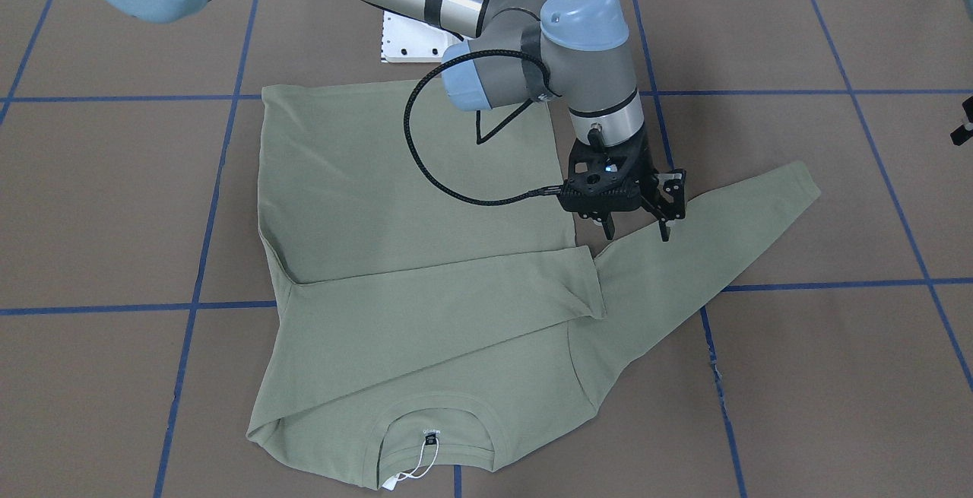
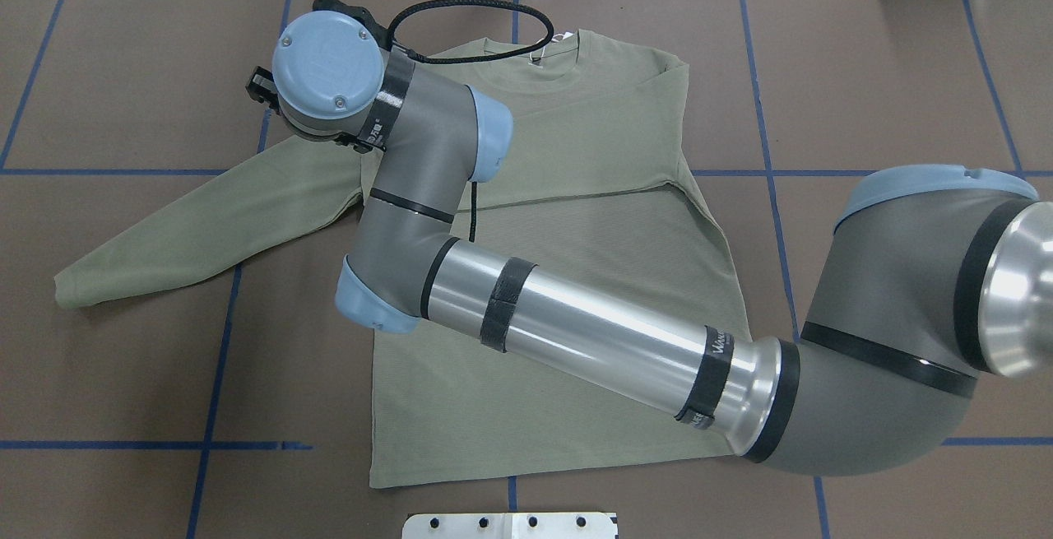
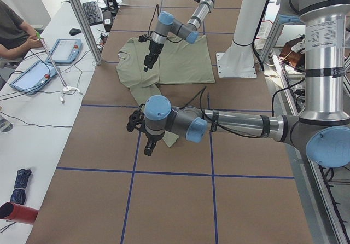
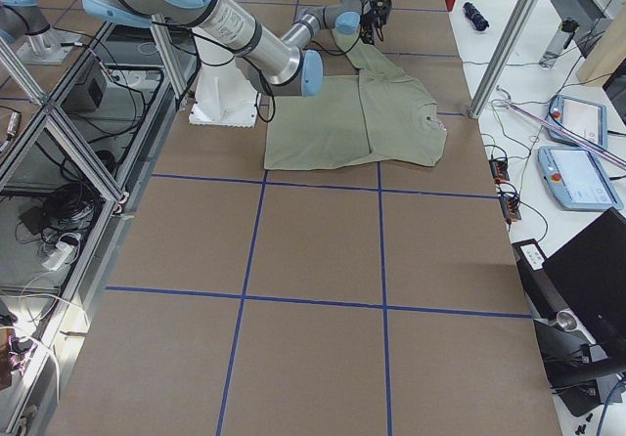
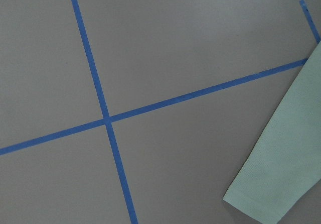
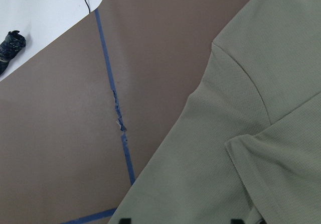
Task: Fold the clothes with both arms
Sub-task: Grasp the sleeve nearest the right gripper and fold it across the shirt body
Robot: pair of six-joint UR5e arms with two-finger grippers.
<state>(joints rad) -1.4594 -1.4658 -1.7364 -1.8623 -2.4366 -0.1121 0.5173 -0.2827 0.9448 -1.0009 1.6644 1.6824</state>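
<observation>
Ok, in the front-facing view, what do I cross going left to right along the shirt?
Folded shirt edge → neck label → right gripper, open over the spread sleeve → outstretched sleeve cuff.

Brown table top [image 4: 323,289] taped into a grid with blue lines [image 5: 106,119]. White side desk [image 3: 38,145] with tablets [image 3: 30,75], and aluminium posts [image 3: 82,19] around it. Bright, even light.
</observation>
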